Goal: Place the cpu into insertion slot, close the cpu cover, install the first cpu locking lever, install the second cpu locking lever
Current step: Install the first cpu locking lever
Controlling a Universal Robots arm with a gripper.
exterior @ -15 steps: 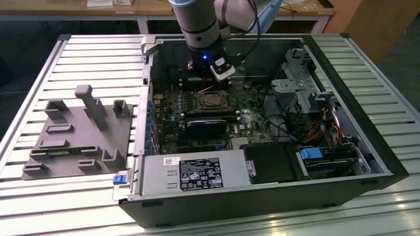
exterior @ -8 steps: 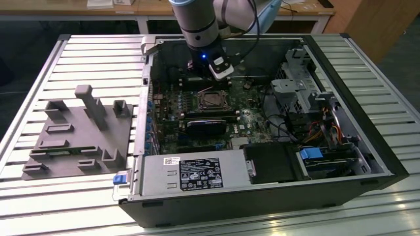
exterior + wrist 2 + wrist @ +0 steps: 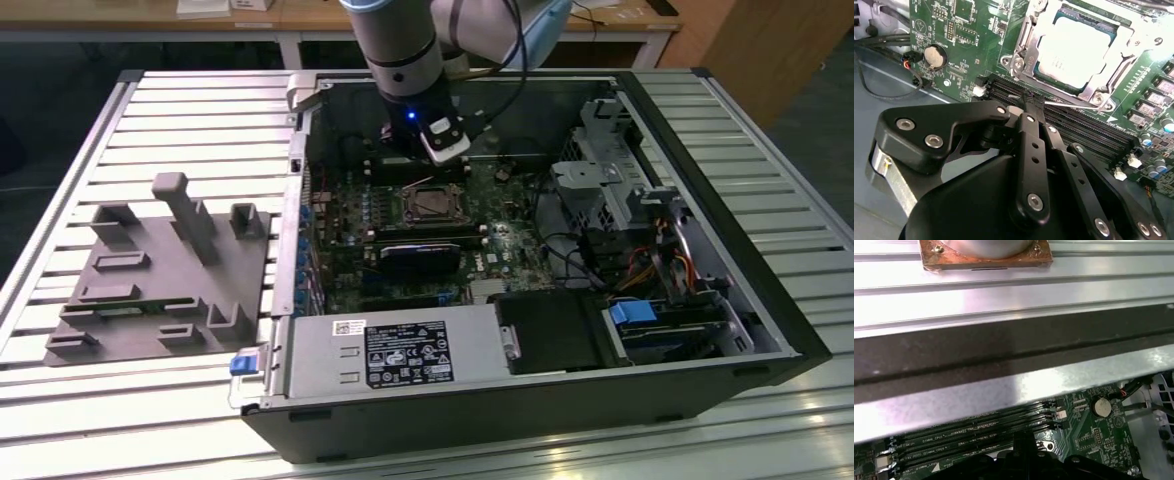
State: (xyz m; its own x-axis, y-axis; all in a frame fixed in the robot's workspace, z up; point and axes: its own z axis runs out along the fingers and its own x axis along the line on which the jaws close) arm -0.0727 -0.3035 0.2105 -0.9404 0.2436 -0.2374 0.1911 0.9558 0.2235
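Steadily press thin silver wire locking lever (image 3: 1079, 105) down beside closed dark-silver metal cpu cover frame (image 3: 1089, 89), black gripper (image 3: 1027, 101) pinched together, clasping nothing, tips at wire.

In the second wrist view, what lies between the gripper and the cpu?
In the second wrist view, the long black memory slots and a thin metal lever lie between the gripper and the cpu.

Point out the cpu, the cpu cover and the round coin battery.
cpu (image 3: 1074, 50), second wrist view, middle of its silvery top.
cpu cover (image 3: 1028, 59), second wrist view, its metal frame edge.
coin battery (image 3: 935, 56), second wrist view, its face.
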